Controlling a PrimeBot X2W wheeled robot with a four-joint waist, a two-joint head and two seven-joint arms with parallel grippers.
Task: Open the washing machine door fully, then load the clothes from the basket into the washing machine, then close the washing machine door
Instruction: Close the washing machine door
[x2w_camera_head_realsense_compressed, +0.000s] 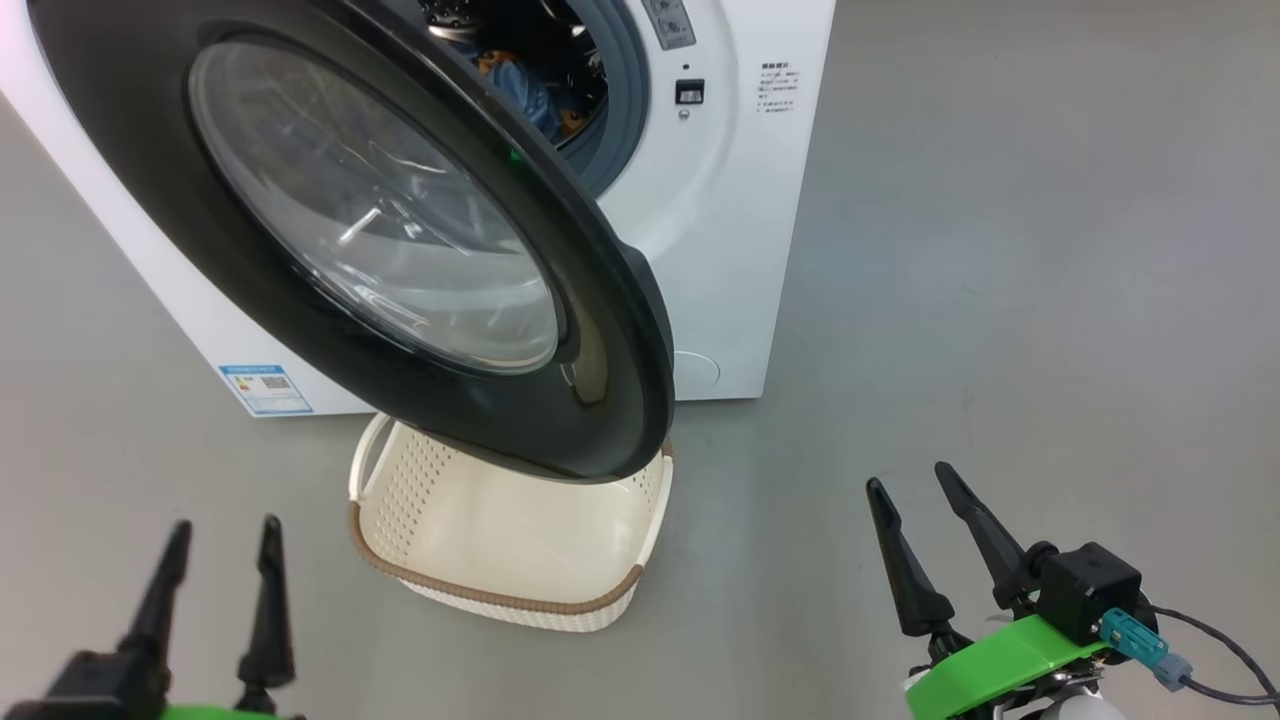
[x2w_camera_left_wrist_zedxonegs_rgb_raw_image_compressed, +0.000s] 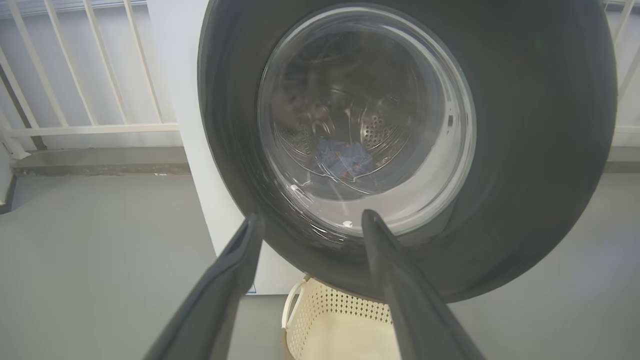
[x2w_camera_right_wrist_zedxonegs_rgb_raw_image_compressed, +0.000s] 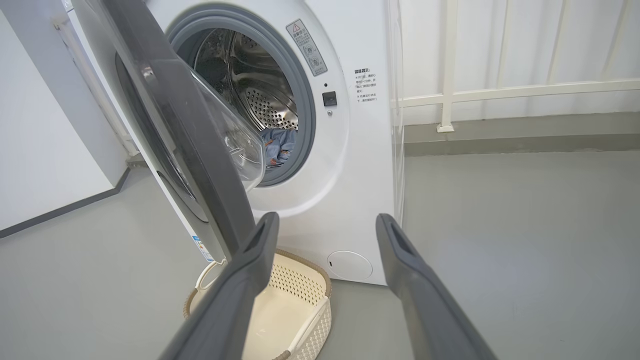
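Clothes (x2w_camera_right_wrist_zedxonegs_rgb_raw_image_compressed: 278, 143) inside washing machine (x2w_camera_right_wrist_zedxonegs_rgb_raw_image_compressed: 362, 175) — door (x2w_camera_head_realsense_compressed: 625, 350) approx. half-open, above basket (x2w_camera_head_realsense_compressed: 500, 597).

Left hand (x2w_camera_head_realsense_compressed: 226, 523): two long black fingers (x2w_camera_head_realsense_compressed: 268, 600), tapering to points from flared bases; a green strip (x2w_camera_head_realsense_compressed: 230, 713) below.

Right hand (x2w_camera_head_realsense_compressed: 908, 475): matching finger pair on a bright green plastic bracket (x2w_camera_head_realsense_compressed: 990, 665). Black boxy block (x2w_camera_head_realsense_compressed: 1085, 590) on the right side, teal plug (x2w_camera_head_realsense_compressed: 1135, 640), thin dark cable (x2w_camera_head_realsense_compressed: 1222, 642) trailing right, pale rounded forearm shell (x2w_camera_head_realsense_compressed: 1085, 708) beneath.

Seen near, the fingers are matte grey, with a shallow slot (x2w_camera_right_wrist_zedxonegs_rgb_raw_image_compressed: 400, 239) by each tip.
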